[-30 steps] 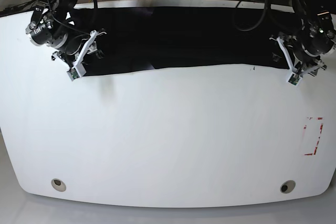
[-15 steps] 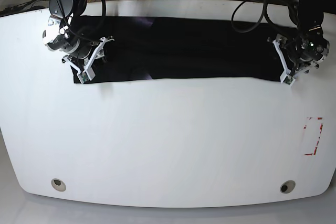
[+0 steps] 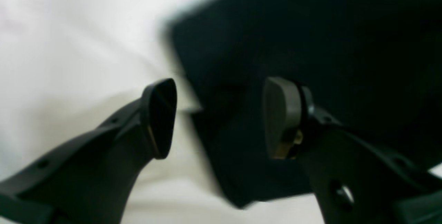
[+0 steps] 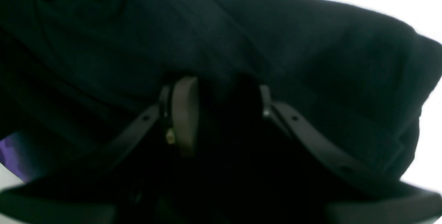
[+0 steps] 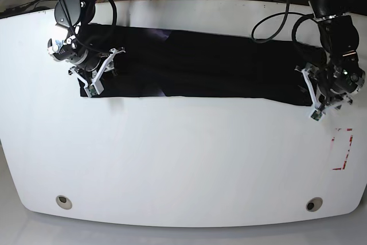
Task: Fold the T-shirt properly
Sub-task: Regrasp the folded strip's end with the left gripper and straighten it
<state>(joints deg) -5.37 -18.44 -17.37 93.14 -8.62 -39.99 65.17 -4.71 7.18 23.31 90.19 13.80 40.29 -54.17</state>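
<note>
Since the earlier frame: black T-shirt (image 5: 200, 64) has shifted towards the table's (image 5: 189, 164) near edge. It lies as a wide strip across the table's far half. Table's far left: right gripper (image 4: 224, 117) parted moderately over cloth – judged best kept low, tips pressing evenly. Table's far right: left gripper (image 3: 221, 118) wide, shirt's end between its fingers – match the other arm's pace, or the strip may skew.

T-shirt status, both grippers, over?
Left gripper open at shirt's end. Right gripper part shut over cloth. T-shirt in long strip. No obstruction seen.
</note>
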